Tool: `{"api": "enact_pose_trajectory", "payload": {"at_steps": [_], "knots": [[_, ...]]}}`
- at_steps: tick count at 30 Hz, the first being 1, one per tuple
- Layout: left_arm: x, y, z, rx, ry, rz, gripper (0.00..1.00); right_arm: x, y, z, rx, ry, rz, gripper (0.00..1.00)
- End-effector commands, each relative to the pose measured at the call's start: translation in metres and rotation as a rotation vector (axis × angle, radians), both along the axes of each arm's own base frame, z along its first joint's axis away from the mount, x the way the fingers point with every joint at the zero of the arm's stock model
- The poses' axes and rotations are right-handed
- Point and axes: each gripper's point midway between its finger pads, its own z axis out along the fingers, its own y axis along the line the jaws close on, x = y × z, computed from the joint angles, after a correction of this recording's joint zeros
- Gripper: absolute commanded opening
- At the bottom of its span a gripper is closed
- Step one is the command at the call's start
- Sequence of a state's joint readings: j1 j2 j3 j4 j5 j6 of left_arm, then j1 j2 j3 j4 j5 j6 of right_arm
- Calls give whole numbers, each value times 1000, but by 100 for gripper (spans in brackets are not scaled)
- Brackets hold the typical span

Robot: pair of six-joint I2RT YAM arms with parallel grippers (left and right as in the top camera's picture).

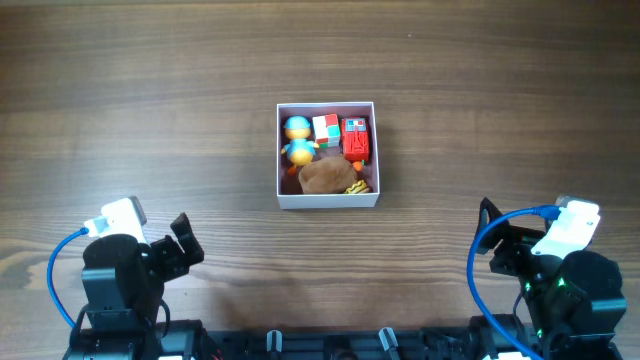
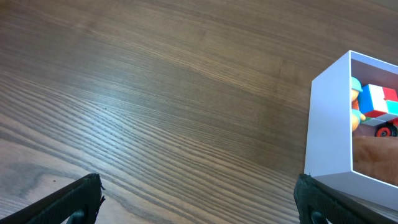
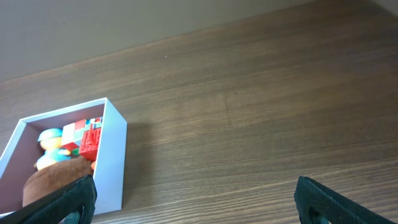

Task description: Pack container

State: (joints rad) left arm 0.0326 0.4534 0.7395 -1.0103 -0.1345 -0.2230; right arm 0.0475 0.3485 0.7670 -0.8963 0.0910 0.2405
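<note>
surface: table (image 1: pixel 150 120), dark wood grain | on it: one container (image 1: pixel 328 200), square, white walls | place: sat flat near the middle of the overhead view

We seem to be at a robotics lab bench: a plain wood-grain table (image 1: pixel 150 100) has a black left arm (image 1: pixel 115 275) and right arm (image 1: pixel 575 280) mounted at its near edge. Each carries a white camera module (image 1: pixel 118 215) and a looping blue cable (image 1: pixel 55 275). A lone white container (image 1: pixel 328 199) of small toys (image 1: pixel 300 140) sits staged at the centre.
</note>
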Motion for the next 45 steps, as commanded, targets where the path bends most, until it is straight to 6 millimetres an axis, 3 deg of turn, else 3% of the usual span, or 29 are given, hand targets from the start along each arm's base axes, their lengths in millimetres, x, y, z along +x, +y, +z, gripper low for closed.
{"api": "enact_pose_trajectory", "payload": {"at_steps": [1,5,8,12,15,19,21,24,45], "knots": [[-1,2,1,4,-2,13,100,-1,-4,-3,-11,5,-19,100],[-1,2,1,4,-2,13,100,-14,-4,-4,-18,-18,-11,100],[-1,2,1,4,-2,13,100,-12,16,-16,-80,-92,140,100],[-1,2,1,4,-2,13,100,18,45,-31,-88,-327,301,100],[-1,2,1,4,-2,13,100,35,47,-19,-113,-500,302,100],[-1,2,1,4,-2,13,100,48,45,-22,-141,-651,274,100],[-1,2,1,4,-2,13,100,52,36,-34,-130,-634,220,100],[-1,2,1,4,-2,13,100,57,23,-68,-51,-486,132,100],[-1,2,1,4,-2,13,100,57,23,-69,-52,-484,132,100]]}}
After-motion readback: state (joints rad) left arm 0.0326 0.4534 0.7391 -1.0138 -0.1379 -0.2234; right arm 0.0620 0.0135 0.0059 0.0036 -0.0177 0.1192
